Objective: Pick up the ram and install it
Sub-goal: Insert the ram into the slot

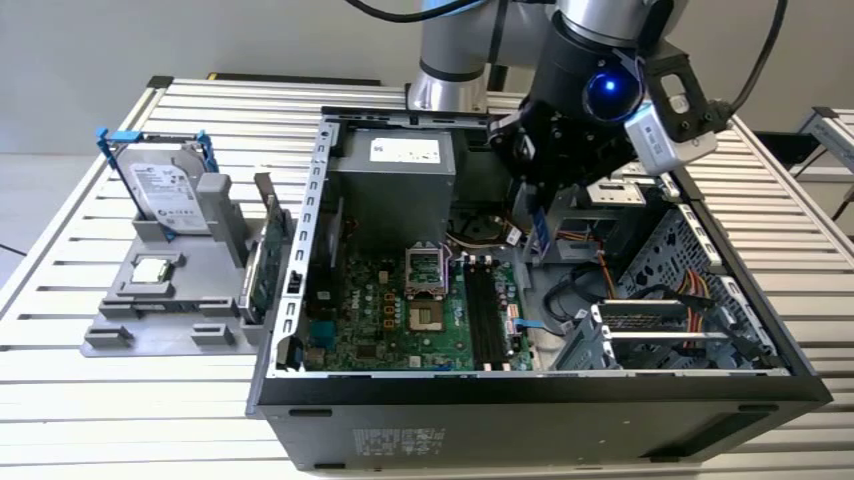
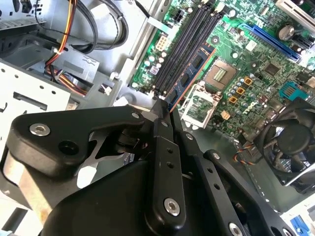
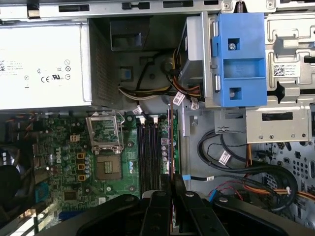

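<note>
Pick-up done: I have the gripper (image 2: 165,110) clenched on the ram (image 2: 189,73), carried edge-on above the motherboard (image 3: 74,162) just over the black memory slots (image 3: 147,152); seating it in a slot remains, by my judgement.

ram's (image 3: 170,147) near end hidden between closed jaws, fan (image 2: 290,142) cut by frame edge

I see the black gripper (image 2: 165,110) clamped on the thin dark ram stick (image 2: 189,73), hanging over the long black memory slots (image 3: 149,152) on the green motherboard (image 1: 400,310). The slots lie bare from above. Orange and black cable bundles (image 3: 256,177) crowd 1 side, the open silver processor socket (image 3: 106,130) flanks the other, and the grey power supply box (image 1: 394,185) blocks the far end.
</note>
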Robot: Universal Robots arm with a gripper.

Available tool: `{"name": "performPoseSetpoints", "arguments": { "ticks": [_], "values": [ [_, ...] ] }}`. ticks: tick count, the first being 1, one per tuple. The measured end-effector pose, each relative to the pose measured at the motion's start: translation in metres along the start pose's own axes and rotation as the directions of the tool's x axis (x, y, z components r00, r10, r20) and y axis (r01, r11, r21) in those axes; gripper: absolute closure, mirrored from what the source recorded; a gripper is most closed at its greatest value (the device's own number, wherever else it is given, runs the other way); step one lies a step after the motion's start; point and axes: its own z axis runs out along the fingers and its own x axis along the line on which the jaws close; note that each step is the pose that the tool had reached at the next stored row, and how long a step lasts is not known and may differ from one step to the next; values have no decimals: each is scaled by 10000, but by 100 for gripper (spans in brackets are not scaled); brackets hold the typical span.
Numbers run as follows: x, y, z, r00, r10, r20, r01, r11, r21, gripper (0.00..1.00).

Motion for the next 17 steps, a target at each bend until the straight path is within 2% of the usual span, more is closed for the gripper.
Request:
{"name": "performPoseSetpoints", "arguments": {
  "ticks": [17],
  "values": [
    [0, -3, 69, 10000, 0, 4, 0, 10000, 62, 100]
  ]
}}
